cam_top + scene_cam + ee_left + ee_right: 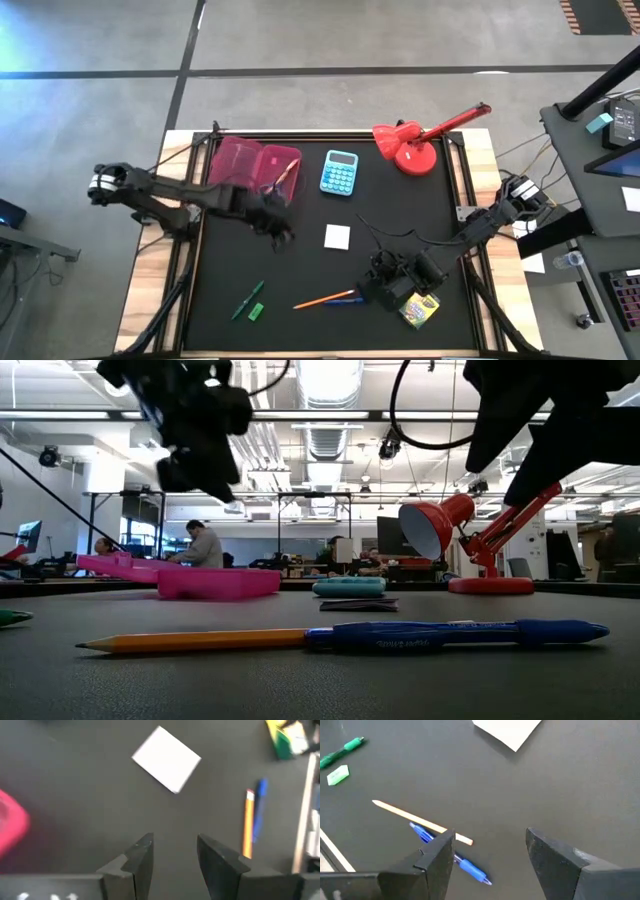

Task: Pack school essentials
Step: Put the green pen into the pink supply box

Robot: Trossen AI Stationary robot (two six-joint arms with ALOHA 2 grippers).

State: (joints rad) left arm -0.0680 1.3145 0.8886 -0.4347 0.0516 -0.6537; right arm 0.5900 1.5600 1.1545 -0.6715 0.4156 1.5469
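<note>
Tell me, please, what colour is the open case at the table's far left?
The case is pink, clearest in the high view.

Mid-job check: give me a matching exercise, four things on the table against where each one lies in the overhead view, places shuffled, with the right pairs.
Things:
1. crayon box
2. white pad
3. green marker
4. pink case

Places:
A. back left of the mat, beside the calculator
B. front left, next to the green eraser
C. front right, by the right end effector
D. middle of the mat, alone

Pairs: 1-C, 2-D, 3-B, 4-A
</note>
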